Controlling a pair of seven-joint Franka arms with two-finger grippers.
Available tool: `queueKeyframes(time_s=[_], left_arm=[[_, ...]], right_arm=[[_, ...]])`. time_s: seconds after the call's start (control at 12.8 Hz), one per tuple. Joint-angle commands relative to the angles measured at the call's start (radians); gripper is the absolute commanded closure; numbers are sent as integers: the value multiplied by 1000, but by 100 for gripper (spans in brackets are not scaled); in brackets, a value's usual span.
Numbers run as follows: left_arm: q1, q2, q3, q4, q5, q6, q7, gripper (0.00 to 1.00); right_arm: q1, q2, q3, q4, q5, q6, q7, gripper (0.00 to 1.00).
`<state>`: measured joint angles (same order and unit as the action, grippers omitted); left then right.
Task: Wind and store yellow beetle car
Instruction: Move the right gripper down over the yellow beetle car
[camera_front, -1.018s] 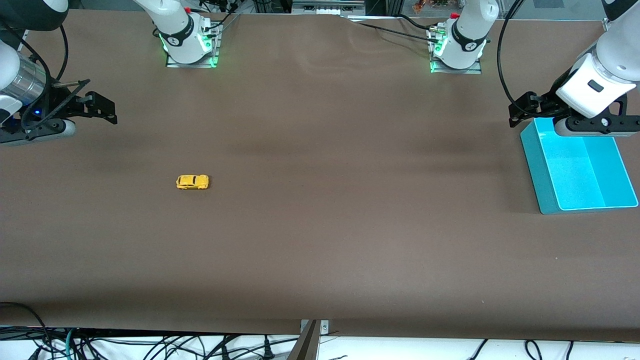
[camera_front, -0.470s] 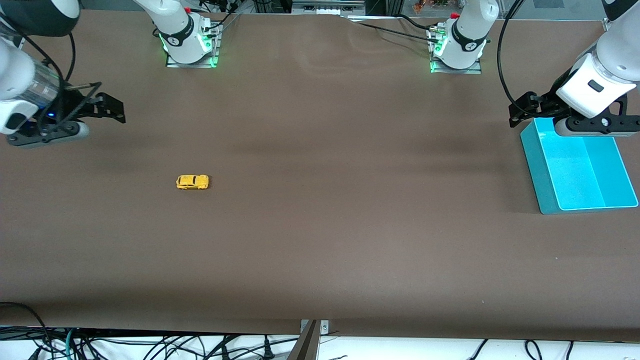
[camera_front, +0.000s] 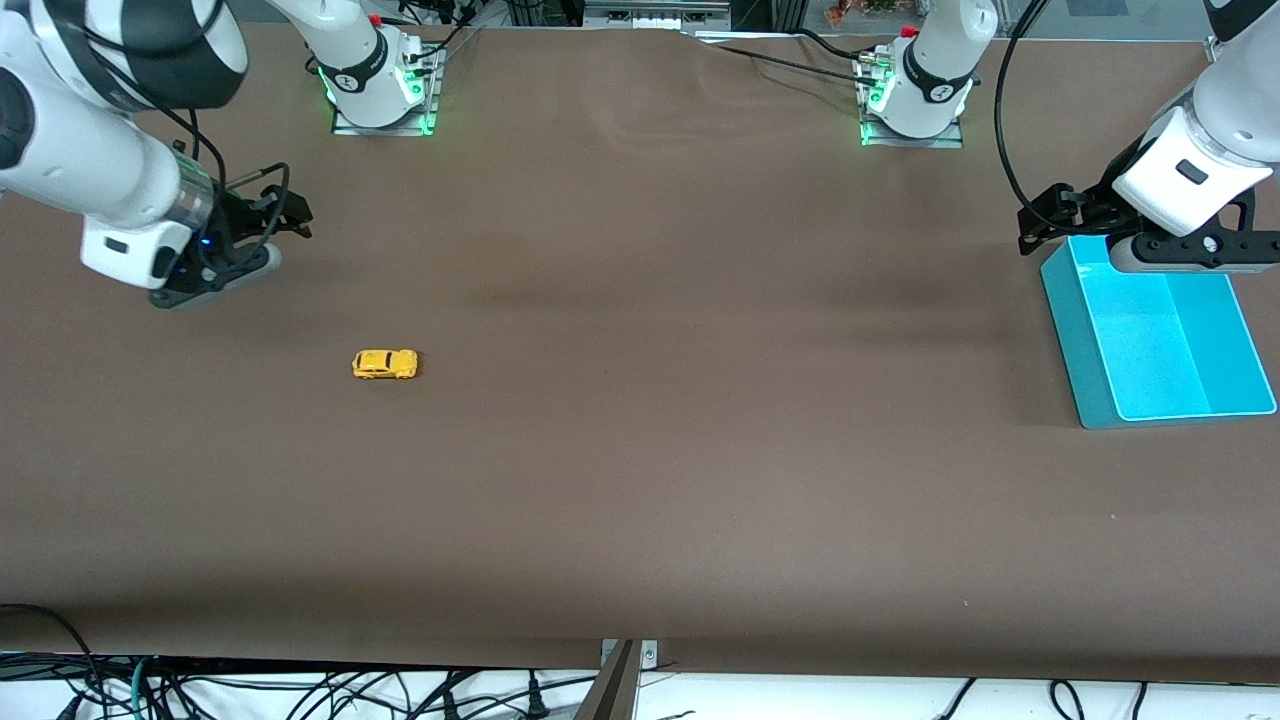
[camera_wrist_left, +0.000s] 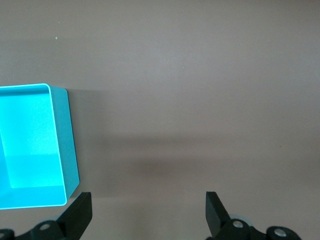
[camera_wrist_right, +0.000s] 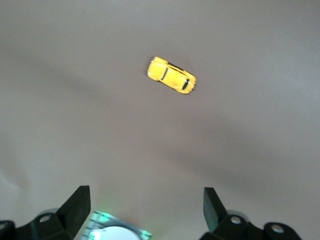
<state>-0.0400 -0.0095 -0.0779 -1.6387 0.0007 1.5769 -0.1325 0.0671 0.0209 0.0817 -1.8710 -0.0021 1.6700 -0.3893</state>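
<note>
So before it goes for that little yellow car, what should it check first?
1. Yellow beetle car on its wheels, nothing touching it: ok.
2. Right claw open and empty, up over the table toward the right arm's end: ok.
3. Right claw lined up over the car: not ok; it hangs over bare table, not over the car.
4. Table between that claw and the car free of other things: ok.
5. Blue bin ready for storing, nothing seen in it: ok.
6. Left claw open, waiting at the bin's rim, out of the way: ok.

Tiny yellow beetle car (camera_front: 385, 364) on its wheels, on the table
</note>
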Motion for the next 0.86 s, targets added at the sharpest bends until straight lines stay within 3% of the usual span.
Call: queueKeyframes(time_s=[0.0,0.31,0.78], left_arm=[[-3,8,3,28,12,-23,11,0],[-3,8,3,28,12,-23,11,0],[-3,8,3,28,12,-23,11,0]], right_arm=[[-7,-10,3,-120,-3,132,-262,0],[-9,27,3,-290,-4,420,-619,0],[-9,180,21,-316,-9,681,-934,0]])
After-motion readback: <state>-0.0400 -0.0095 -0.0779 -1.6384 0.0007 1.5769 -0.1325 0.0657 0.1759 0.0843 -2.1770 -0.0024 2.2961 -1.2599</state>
